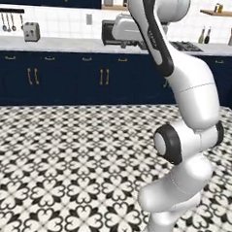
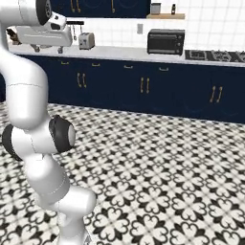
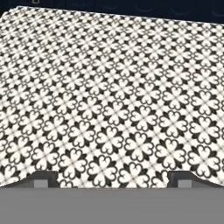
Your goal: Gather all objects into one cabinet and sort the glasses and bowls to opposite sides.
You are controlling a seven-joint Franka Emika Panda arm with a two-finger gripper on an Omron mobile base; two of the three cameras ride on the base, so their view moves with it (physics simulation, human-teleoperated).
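Observation:
My gripper [image 3: 113, 180] is open, its two dark fingertips [image 3: 43, 179] wide apart with nothing between them. It looks down at bare black-and-white patterned floor [image 3: 113, 100]. In the right base view the hand [image 2: 45, 34] is held high at the upper left, in front of the far counter, with the white arm rising beneath it. The objects, the glasses, the bowls and the tall cabinet are out of view.
A run of low navy cupboards with brass handles [image 1: 66, 78] under a pale counter [image 1: 59, 44] lines the far wall. On the counter stand a toaster [image 2: 86, 40] and a black oven [image 2: 166, 41], with a hob [image 2: 215, 55] to the right. Open tiled floor [image 2: 167, 182] lies ahead.

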